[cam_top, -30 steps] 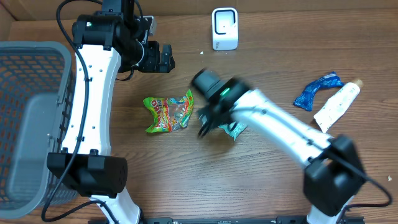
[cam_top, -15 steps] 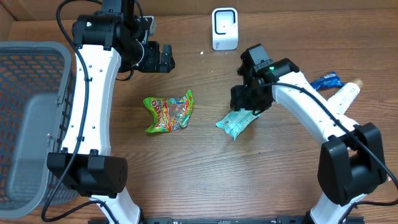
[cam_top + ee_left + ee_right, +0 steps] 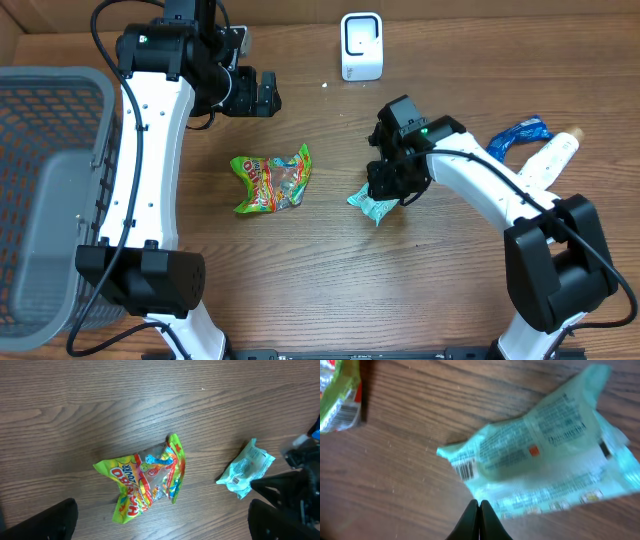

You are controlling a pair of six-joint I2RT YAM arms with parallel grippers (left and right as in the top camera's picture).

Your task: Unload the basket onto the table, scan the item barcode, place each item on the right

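Overhead, I am seeing the left gripper [image 3: 266,94] hanging with its jaws wide apart, and the candy bag [image 3: 272,180] lying well apart from it, toward the robot's base. The right gripper [image 3: 388,190] is leaning down over the packet [image 3: 372,205], which is lying on the table [image 3: 300,280] right under its tip. The scanner [image 3: 361,46] is standing well beyond that gripper.

Through the left wrist, I am looking between both spread fingers at the candy bag, with the packet off to one side.

Through the right wrist, the jaws are pressing tight together at the packet's near edge, just beside the barcode [image 3: 466,469]. I cannot tell whether they are pinching any film.
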